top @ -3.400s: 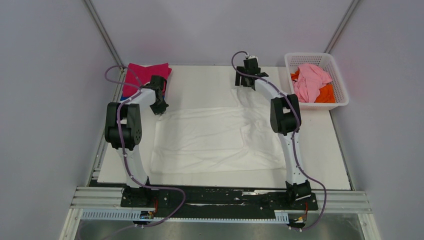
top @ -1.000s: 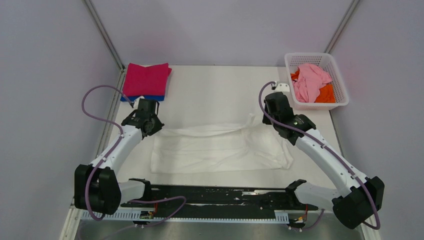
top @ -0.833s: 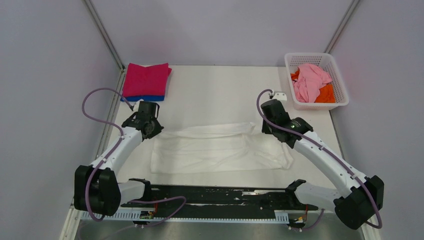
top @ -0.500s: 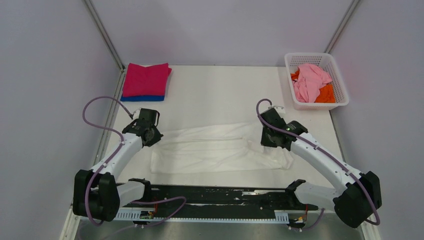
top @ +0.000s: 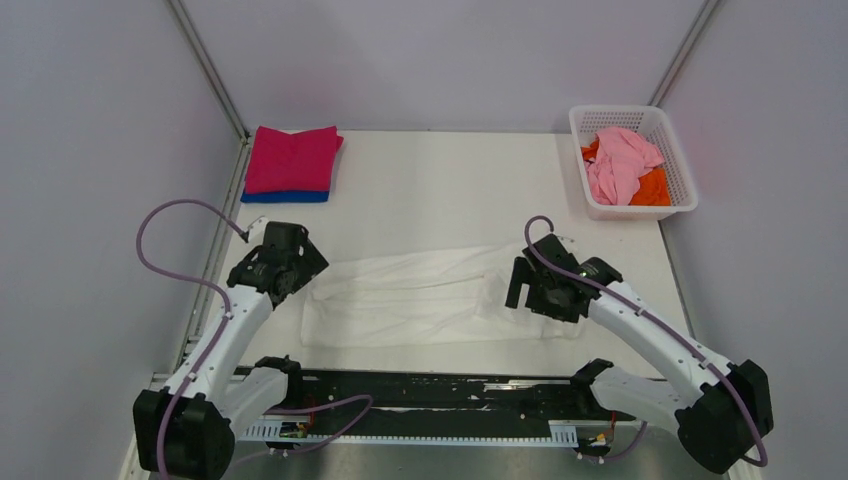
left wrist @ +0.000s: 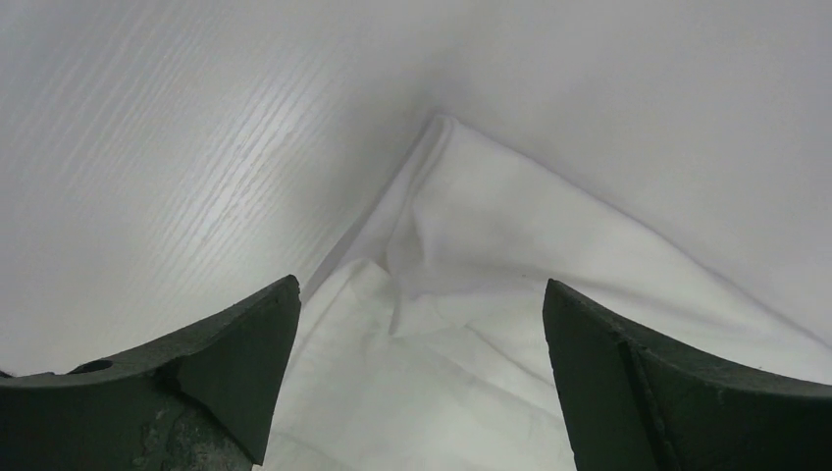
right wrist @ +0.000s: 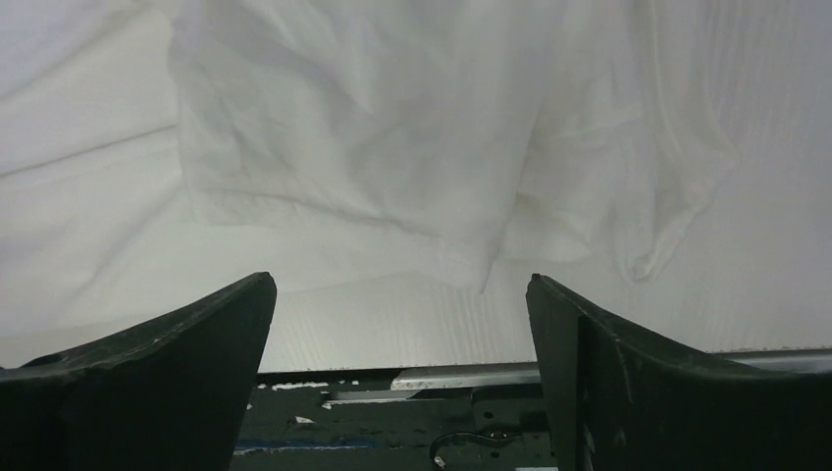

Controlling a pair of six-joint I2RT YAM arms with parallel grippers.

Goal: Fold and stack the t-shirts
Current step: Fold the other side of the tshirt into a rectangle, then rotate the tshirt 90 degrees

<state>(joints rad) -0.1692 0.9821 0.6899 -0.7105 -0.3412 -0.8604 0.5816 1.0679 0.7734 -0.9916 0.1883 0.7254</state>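
Two end effectors were spread wide, pinching nothing | left end effector (left wrist: 417,294) over left end of folded white cloth t-shirt (top: 420,295), right end effector (right wrist: 400,285) over its rumpled right end | shirt lay on white counter (top: 450,190), near edge | folded magenta tee (top: 293,158) sat on blue tee (top: 285,196), far-left corner | pale pink tee (top: 620,160), orange tee (top: 655,187) in white lattice basket (top: 585,120)

My white table (top: 440,190) has a rumpled white tee (top: 410,300) lying flat around 6 o'clock, a magenta tee (top: 292,158) on a blue tee (top: 285,197) at 10, and a basket (top: 640,211) at 2.
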